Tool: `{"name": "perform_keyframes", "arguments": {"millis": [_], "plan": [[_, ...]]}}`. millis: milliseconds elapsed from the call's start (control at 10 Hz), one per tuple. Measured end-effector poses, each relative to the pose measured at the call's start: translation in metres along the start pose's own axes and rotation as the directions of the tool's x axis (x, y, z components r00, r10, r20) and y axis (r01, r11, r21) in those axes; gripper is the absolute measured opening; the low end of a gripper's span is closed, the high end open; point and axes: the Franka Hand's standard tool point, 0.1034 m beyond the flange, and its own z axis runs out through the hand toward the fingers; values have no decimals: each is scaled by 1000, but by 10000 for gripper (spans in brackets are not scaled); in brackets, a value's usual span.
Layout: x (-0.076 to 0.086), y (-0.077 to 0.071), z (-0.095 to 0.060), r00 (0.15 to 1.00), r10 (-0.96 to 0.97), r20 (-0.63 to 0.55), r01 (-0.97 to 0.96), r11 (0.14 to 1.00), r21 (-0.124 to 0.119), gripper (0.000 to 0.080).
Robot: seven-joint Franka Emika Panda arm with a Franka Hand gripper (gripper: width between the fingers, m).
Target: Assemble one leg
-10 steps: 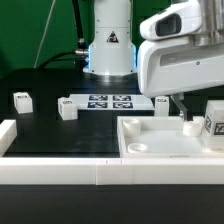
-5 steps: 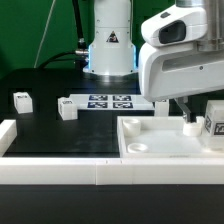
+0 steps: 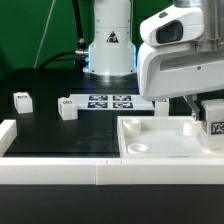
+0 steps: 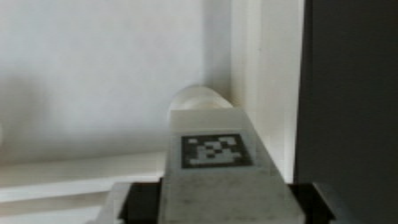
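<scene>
Exterior view. Holding the leg (image 3: 213, 120) in the gripper (image 3: 209, 104) at the exterior view's right edge, tag toward camera. Leg directly under the hand, over the far right part of the tray (image 3: 150, 150); cannot tell if touching the tray floor. Fingers mostly hidden behind hand body and leg, so no read on the gap from here. Arm (image 3: 180, 60) overhead, bulky white hand filling the upper right and pointing roughly straight down; base (image 3: 108, 45) at back centre. Small white piece (image 3: 192, 125) just beside the leg, on the exterior view's left of it, standing in the tray; cannot tell what it is. Two spare legs on the black table (image 3: 60, 135) toward the exterior view's left, well apart from the gripper: one (image 3: 22, 100) near the left edge, one (image 3: 67, 109) just beside the marker board (image 3: 110, 101). Another small white block (image 3: 161, 103) at the board's other end.

Wrist view. Looking along the leg (image 4: 217, 140) from the gripper (image 4: 217, 200). Clamped narrow on it: fingers (image 4: 139, 205) pressed against its two opposite sides, no visible gap. Tagged face toward camera, leg centred between the fingers and in line with them, far end narrowing away. White tray (image 4: 89, 90) behind it, tray wall just beside the leg, dark table (image 4: 356, 100) past the wall.
</scene>
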Motion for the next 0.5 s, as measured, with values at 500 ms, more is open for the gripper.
{"name": "perform_keyframes", "arguments": {"millis": [500], "plan": [[-1,-4,3,764,644,-43,-643,765,29,295]]}}
